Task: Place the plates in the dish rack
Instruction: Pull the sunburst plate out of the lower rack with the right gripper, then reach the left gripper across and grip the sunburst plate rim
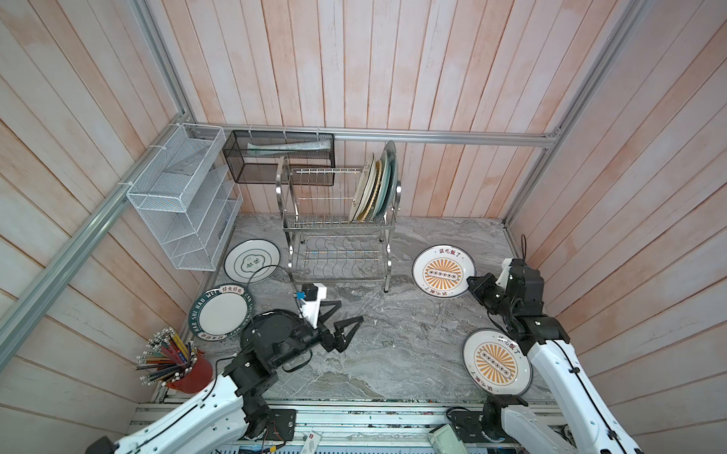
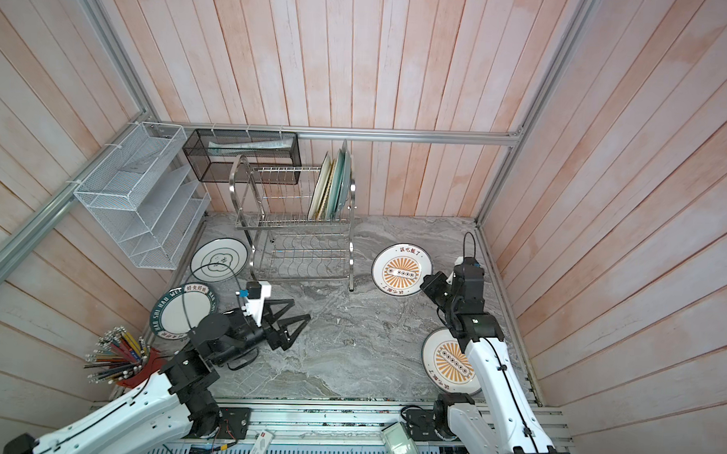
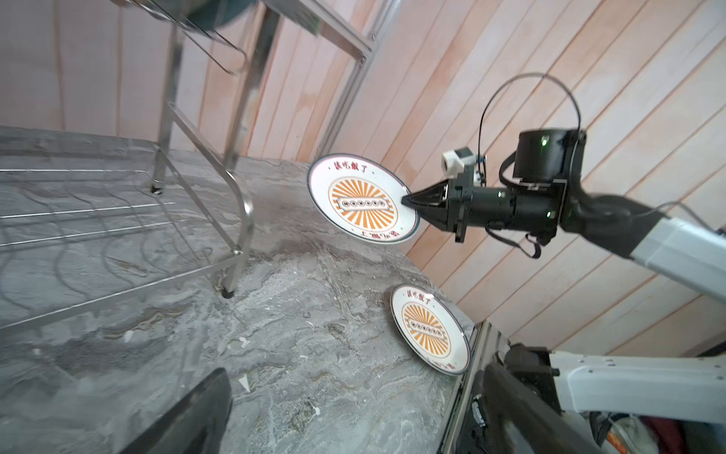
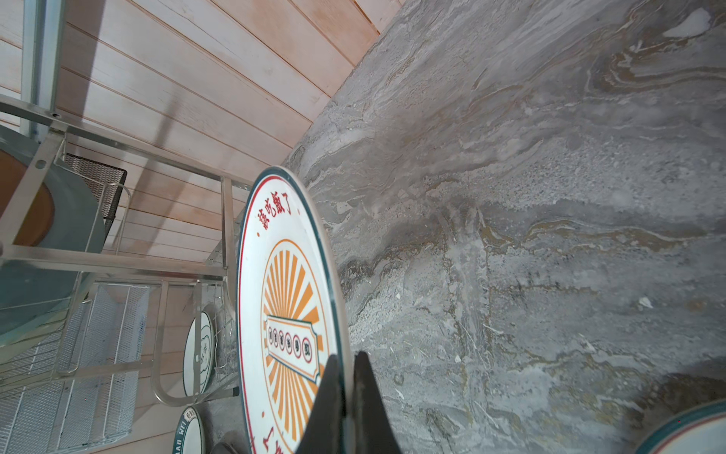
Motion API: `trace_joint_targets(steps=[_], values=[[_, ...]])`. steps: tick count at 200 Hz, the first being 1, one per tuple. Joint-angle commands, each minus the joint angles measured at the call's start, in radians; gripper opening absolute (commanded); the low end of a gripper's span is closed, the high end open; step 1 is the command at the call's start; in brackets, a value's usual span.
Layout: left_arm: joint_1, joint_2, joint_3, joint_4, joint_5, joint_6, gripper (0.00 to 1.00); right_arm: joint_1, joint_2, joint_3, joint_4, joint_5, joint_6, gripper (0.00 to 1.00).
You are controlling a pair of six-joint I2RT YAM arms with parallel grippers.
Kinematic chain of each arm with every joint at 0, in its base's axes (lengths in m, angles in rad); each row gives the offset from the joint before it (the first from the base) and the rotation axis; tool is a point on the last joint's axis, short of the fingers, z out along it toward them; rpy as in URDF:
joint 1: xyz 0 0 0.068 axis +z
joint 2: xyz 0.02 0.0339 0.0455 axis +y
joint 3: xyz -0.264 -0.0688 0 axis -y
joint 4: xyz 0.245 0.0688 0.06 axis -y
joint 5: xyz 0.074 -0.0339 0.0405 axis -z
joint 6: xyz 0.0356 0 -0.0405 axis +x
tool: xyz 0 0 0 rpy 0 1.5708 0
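My right gripper (image 1: pixel 472 281) (image 4: pixel 347 393) is shut on the rim of an orange-sunburst white plate (image 1: pixel 441 260) (image 4: pixel 283 298). In the left wrist view this plate (image 3: pixel 361 196) hangs tilted above the marble top, right of the dish rack (image 1: pixel 332 230) (image 2: pixel 235 182). Several plates (image 1: pixel 375 187) stand upright at the right end of the rack's upper tier. A second sunburst plate (image 1: pixel 496 361), a green-ringed plate (image 1: pixel 252 260) and a dark-rimmed lettered plate (image 1: pixel 221 312) lie flat. My left gripper (image 1: pixel 350 311) (image 3: pixel 353 432) is open and empty over the middle of the table.
A white mesh organiser (image 1: pixel 179 205) and a black mesh basket (image 1: pixel 279 156) hang on the back-left walls. A red cup of pencils (image 1: pixel 182 363) stands at the front left. Wooden walls close in the table on three sides.
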Motion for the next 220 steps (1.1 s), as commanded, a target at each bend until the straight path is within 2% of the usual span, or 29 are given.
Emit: trace_joint_targets(steps=[1, 29, 43, 81, 103, 123, 144, 202, 220], values=[[-0.127, 0.153, 0.083, 0.14, -0.213, 0.135, 1.0, 0.027, -0.063, 0.01, -0.062, 0.012, 0.038, 0.0], [-0.265, 0.382, 0.218, 0.16, -0.321, 0.357, 1.0, 0.086, -0.125, 0.002, -0.109, 0.083, 0.089, 0.0], [-0.311, 0.475, 0.288, 0.158, -0.367, 0.542, 1.0, 0.12, -0.134, 0.009, -0.132, 0.109, 0.108, 0.0], [-0.382, 0.674, 0.412, 0.187, -0.461, 0.968, 1.0, 0.201, -0.128, 0.022, -0.177, 0.167, 0.153, 0.0], [-0.396, 0.737, 0.443, 0.215, -0.467, 1.124, 1.0, 0.215, -0.146, 0.017, -0.174, 0.165, 0.169, 0.0], [-0.398, 0.765, 0.466, 0.222, -0.452, 1.199, 0.98, 0.217, -0.16, 0.019, -0.178, 0.16, 0.172, 0.0], [-0.398, 0.811, 0.5, 0.231, -0.477, 1.265, 0.91, 0.226, -0.17, 0.013, -0.178, 0.151, 0.181, 0.0], [-0.397, 0.963, 0.604, 0.241, -0.558, 1.361, 0.6, 0.233, -0.193, 0.01, -0.182, 0.131, 0.195, 0.0], [-0.395, 1.006, 0.632, 0.251, -0.595, 1.372, 0.46, 0.235, -0.201, 0.011, -0.191, 0.129, 0.199, 0.0]])
